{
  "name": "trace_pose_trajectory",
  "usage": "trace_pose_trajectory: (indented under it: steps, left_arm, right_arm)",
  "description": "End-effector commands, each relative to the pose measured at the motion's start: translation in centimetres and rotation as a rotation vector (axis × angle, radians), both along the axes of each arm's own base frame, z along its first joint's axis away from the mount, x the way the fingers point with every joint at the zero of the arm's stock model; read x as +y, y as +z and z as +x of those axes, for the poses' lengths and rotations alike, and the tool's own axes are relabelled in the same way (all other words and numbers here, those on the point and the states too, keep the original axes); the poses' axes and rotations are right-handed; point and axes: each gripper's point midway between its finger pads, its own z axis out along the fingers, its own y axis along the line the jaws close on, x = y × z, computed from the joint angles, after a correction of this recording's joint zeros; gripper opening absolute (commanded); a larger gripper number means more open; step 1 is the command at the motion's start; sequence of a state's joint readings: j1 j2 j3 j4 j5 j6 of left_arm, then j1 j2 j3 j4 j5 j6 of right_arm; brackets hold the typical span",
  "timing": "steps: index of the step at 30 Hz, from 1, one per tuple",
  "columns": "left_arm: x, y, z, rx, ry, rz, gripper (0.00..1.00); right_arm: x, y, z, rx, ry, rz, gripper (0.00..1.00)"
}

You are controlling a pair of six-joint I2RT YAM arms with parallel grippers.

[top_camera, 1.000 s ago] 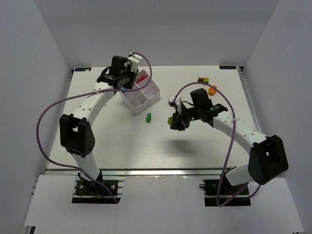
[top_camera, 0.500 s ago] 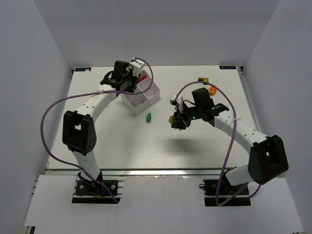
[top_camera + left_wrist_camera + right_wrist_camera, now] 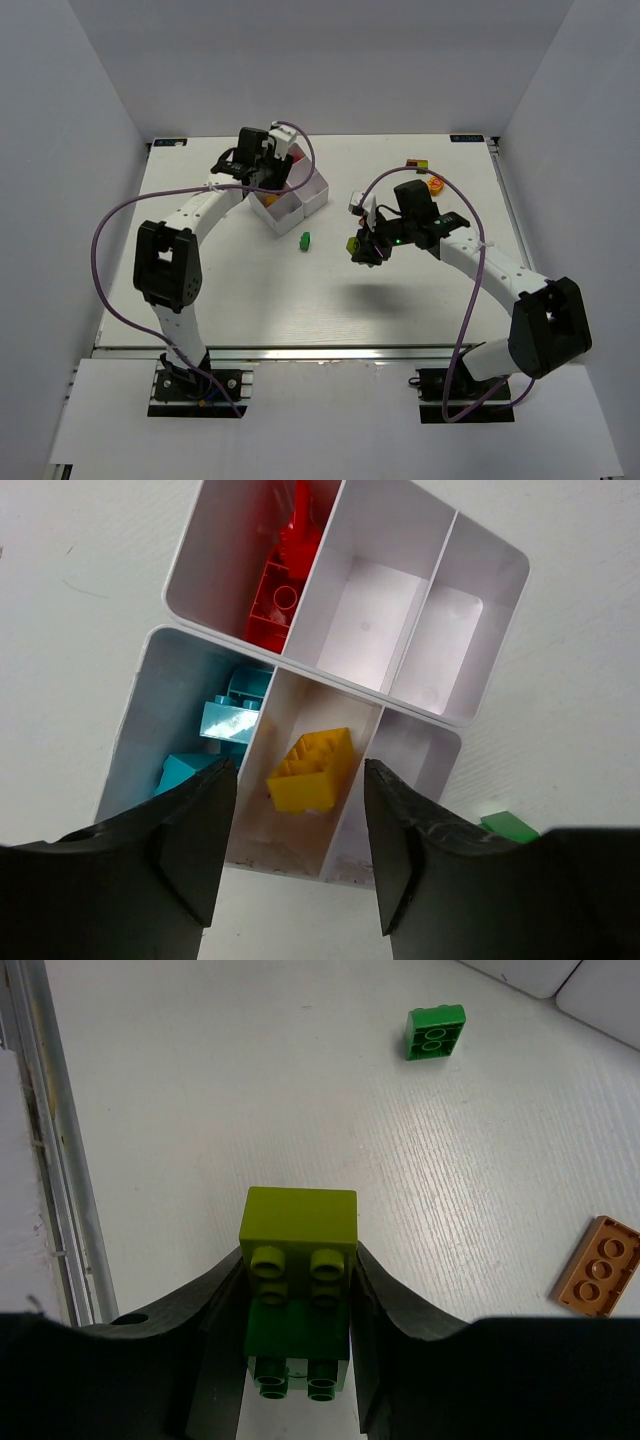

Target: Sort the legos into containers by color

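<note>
My left gripper (image 3: 298, 785) (image 3: 268, 172) hangs open above the white containers (image 3: 370, 620) (image 3: 300, 195). A yellow lego (image 3: 312, 770) lies loose in the compartment right below its jaws. Blue legos (image 3: 228, 715) fill the compartment to its left, and red legos (image 3: 280, 590) sit in the far container. My right gripper (image 3: 300, 1290) (image 3: 362, 248) is shut on a lime-green lego stacked on a dark green one (image 3: 298, 1225), held above the table right of centre. A small green lego (image 3: 436, 1033) (image 3: 304, 239) lies on the table between the two arms.
A flat orange piece (image 3: 598, 1266) lies on the table near my right gripper. More legos lie at the back right: an orange and red cluster (image 3: 434, 184) and a red and green pair (image 3: 418, 163). White walls enclose the table.
My left gripper has shifted a little to the right over the containers and opened, and the yellow lego now lies in a compartment. The right arm has barely moved.
</note>
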State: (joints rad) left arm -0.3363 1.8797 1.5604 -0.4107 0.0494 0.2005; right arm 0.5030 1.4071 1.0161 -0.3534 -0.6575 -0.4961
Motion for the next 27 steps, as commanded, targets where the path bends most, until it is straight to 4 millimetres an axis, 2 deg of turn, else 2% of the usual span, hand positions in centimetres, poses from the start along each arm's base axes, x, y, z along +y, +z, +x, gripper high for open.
trace_pose_trajectory:
  steps: [1, 2, 5, 7, 8, 9, 10, 11, 12, 13, 14, 15, 17, 19, 21, 22, 23, 25, 27]
  left_arm:
    - [-0.1, 2.7, 0.5, -0.056, 0.016, -0.024, 0.64]
    - [-0.3, 3.2, 0.4, -0.062, 0.021, -0.035, 0.64]
    - [-0.7, 6.2, 0.3, -0.1, 0.044, -0.112, 0.64]
    - [-1.4, 8.4, -0.5, -0.111, 0.044, -0.192, 0.59]
    - [-1.8, 8.7, -1.2, -0.076, 0.085, -0.27, 0.54]
    - [-2.0, 10.0, -2.0, -0.079, 0.091, -0.317, 0.53]
    - [-2.3, 10.2, -2.7, -0.06, 0.094, -0.356, 0.53]
    - [-3.3, 10.6, -3.8, -0.012, 0.092, -0.443, 0.54]
    - [-3.7, 9.7, -4.8, 0.03, 0.093, -0.481, 0.56]
    - [-4.0, 11.0, -6.1, 0.03, 0.075, -0.537, 0.58]
    - [-5.3, 11.3, -7.8, 0.093, 0.048, -0.638, 0.66]
    - [-5.7, 9.7, -9.0, 0.13, 0.042, -0.685, 0.68]
    - [-6.8, 12.2, -11.6, 0.141, -0.012, -0.849, 0.69]
    - [-6.7, 11.0, -14.4, 0.195, -0.011, -0.893, 0.7]
    - [-7.3, 10.4, -16.0, 0.243, -0.014, -0.926, 0.72]
    - [-7.4, 9.4, -16.8, 0.273, -0.011, -0.921, 0.72]
    - [-7.8, 9.4, -17.8, 0.28, -0.025, -0.921, 0.72]
    - [-7.9, 8.4, -18.6, 0.294, -0.01, -0.919, 0.73]
    - [-7.8, 9.1, -19.1, 0.265, -0.002, -0.956, 0.73]
  right_arm:
    - [0.3, 1.2, 0.5, -0.022, -0.004, 0.037, 0.0]
    - [0.3, 1.3, 0.5, -0.022, -0.005, 0.038, 0.0]
    - [0.5, 2.1, 0.7, -0.024, -0.007, 0.054, 0.0]
    - [0.8, 2.7, 0.6, -0.01, -0.012, 0.074, 0.0]
    - [0.9, 3.3, 0.8, -0.01, -0.014, 0.087, 0.0]
    - [1.1, 3.6, 0.7, -0.006, -0.008, 0.101, 0.0]
    - [1.3, 3.9, 0.6, 0.004, -0.011, 0.111, 0.0]
    - [1.4, 4.3, 0.8, -0.004, -0.011, 0.122, 0.0]
    - [1.5, 4.4, 0.8, -0.004, -0.008, 0.128, 0.0]
    - [1.6, 4.6, 0.9, -0.011, -0.005, 0.133, 0.0]
    - [1.7, 4.6, 1.0, -0.022, -0.003, 0.138, 0.0]
    - [1.6, 4.5, 1.0, -0.025, -0.004, 0.136, 0.0]
    - [1.6, 4.5, 1.0, -0.039, 0.013, 0.137, 0.0]
    - [1.8, 4.8, 0.8, -0.044, 0.032, 0.15, 0.0]
    - [2.2, 5.3, 0.7, -0.033, 0.034, 0.173, 0.0]
    - [2.4, 5.8, 0.9, -0.03, 0.028, 0.185, 0.0]
    - [2.6, 5.7, 1.0, 0.014, 0.006, 0.192, 0.0]
    - [2.9, 6.2, 1.5, 0.046, -0.033, 0.21, 0.0]
    - [2.9, 5.6, 2.5, 0.117, -0.138, 0.204, 0.0]
